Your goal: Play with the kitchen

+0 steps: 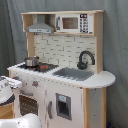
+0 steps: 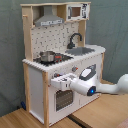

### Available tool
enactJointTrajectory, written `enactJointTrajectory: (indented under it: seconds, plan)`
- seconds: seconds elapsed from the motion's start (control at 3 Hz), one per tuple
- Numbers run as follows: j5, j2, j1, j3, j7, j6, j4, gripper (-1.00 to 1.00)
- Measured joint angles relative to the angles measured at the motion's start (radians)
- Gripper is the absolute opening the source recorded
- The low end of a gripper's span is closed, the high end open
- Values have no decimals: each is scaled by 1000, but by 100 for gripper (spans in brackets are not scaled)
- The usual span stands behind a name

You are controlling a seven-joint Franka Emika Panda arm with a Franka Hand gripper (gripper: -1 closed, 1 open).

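Grey curtain behind, the kitchen (image 1: 62, 70) up front — your gripper (image 2: 59, 81) at the oven door (image 2: 63, 98).
Second exterior view shows that contact; pincer state — can't tell.

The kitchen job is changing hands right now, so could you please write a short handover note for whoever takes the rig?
Gripper: at the kitchen's front, just under the countertop edge by the knobs and above the oven door. Whether the fingers are open or shut cannot be told.
Things: the pot sits on the stovetop; the sink and black faucet look untouched; the oven door appears closed.
Done: the arm is up against the front panel; nothing on the kitchen visibly moved.
Left: probably work a knob or the oven door handle; check the grip first.
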Motion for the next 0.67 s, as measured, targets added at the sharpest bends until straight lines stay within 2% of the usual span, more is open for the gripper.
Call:
enactJointTrajectory:
  seconds: [0.67]
  plan:
    - [0,0,0,0,203,1,1,-100]
